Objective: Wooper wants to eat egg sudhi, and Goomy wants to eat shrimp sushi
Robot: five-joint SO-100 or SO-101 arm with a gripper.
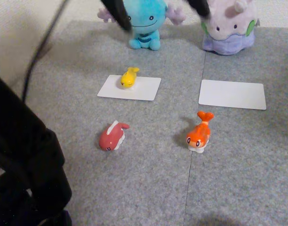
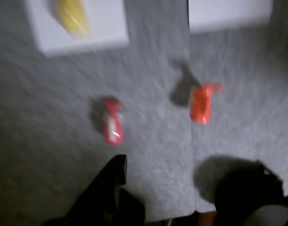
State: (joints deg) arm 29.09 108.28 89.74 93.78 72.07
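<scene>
The egg sudhi [image 1: 129,77] already lies on the white card [image 1: 148,89] at upper centre of the other view, in front of Wooper [image 1: 144,21]. The shrimp sushi [image 1: 200,133] sits on the grey mat [image 1: 148,183] right of centre, below the bare card [image 1: 232,94] before Goomy [image 1: 228,26]. In the blurred wrist view the gripper [image 2: 181,188] hangs with its jaws spread wide at the bottom edge. Judging by this, centre the jaws over the orange toy, ignoring the red-pink toy [image 1: 113,135], and close across its narrow body.
</scene>
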